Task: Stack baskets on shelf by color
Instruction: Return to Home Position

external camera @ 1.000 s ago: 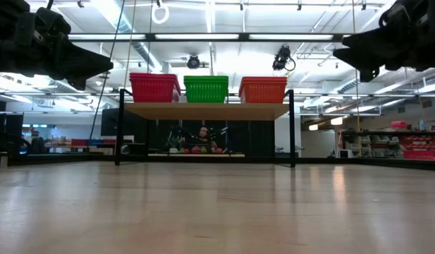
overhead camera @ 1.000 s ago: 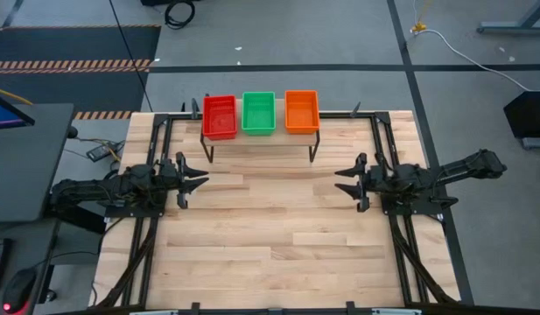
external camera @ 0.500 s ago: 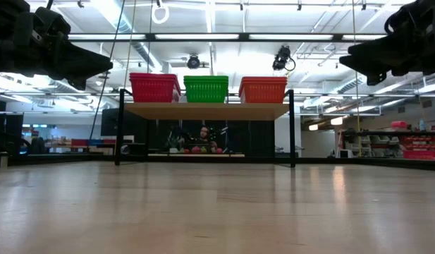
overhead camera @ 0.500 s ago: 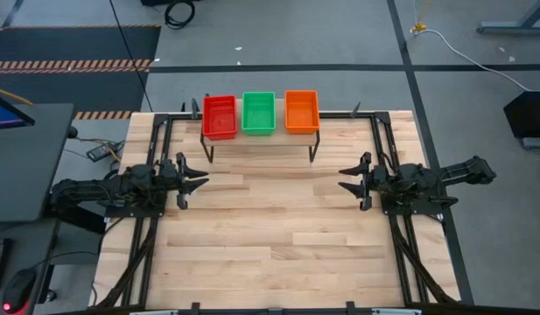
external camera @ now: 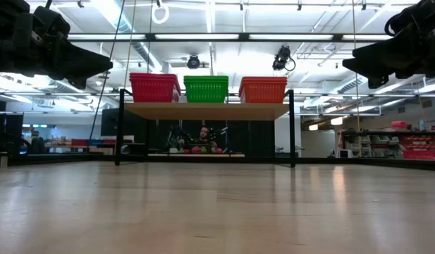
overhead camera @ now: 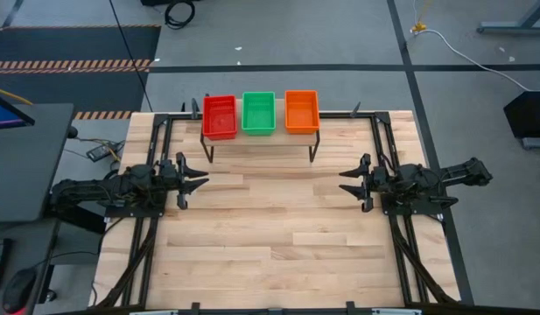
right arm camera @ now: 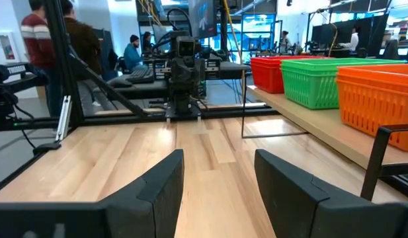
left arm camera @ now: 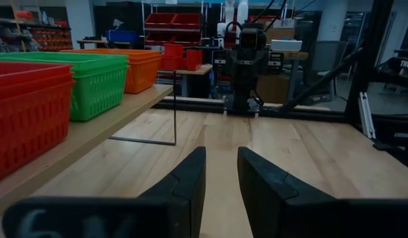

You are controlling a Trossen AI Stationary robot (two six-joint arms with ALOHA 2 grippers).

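- Around the wooden surface, grey floor; people stand beyond.
- At its far edge, the shelf runs left-right.
- Red baskets, green baskets and orange baskets sit abreast on it, long axes front-back.
- Left tool and right tool hover with fingers parted, empty.

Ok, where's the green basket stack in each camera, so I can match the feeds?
High view: green basket stack at top centre, between red baskets and orange baskets.
Low view: centre, on the shelf.
Left wrist view: beyond the red baskets, before the orange.
Right wrist view: beyond the orange baskets, before the red.
Shared landmark: the shelf's wooden top.
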